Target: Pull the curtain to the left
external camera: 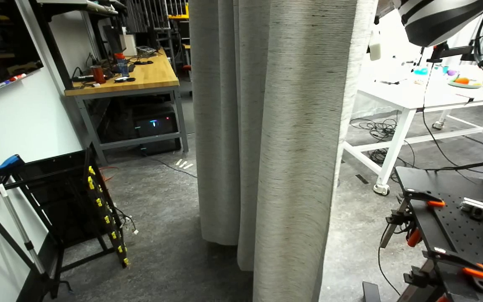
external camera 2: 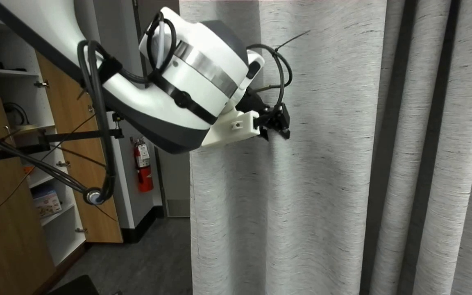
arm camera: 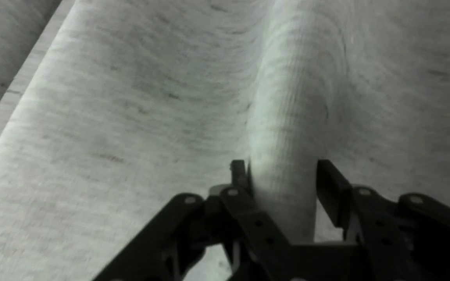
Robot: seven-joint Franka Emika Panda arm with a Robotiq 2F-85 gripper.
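Curtain (external camera 2: 322, 184), deeply pleated, present in both exterior views and directly before the gripper (arm camera: 281, 168). May slip free during the leftward pull, probably through too shallow a hold; may also catch on the cable loop (external camera 2: 282, 78), close alongside. Clear only in the wrist view: fingers (arm camera: 332, 191) parted, one on each side of a fold (arm camera: 281, 136); clamping or merely straddling, impossible to tell. Visible only in an exterior view: hem (external camera: 222, 240), between desk (external camera: 153, 73) and table (external camera: 401, 94), with no gripper in sight.
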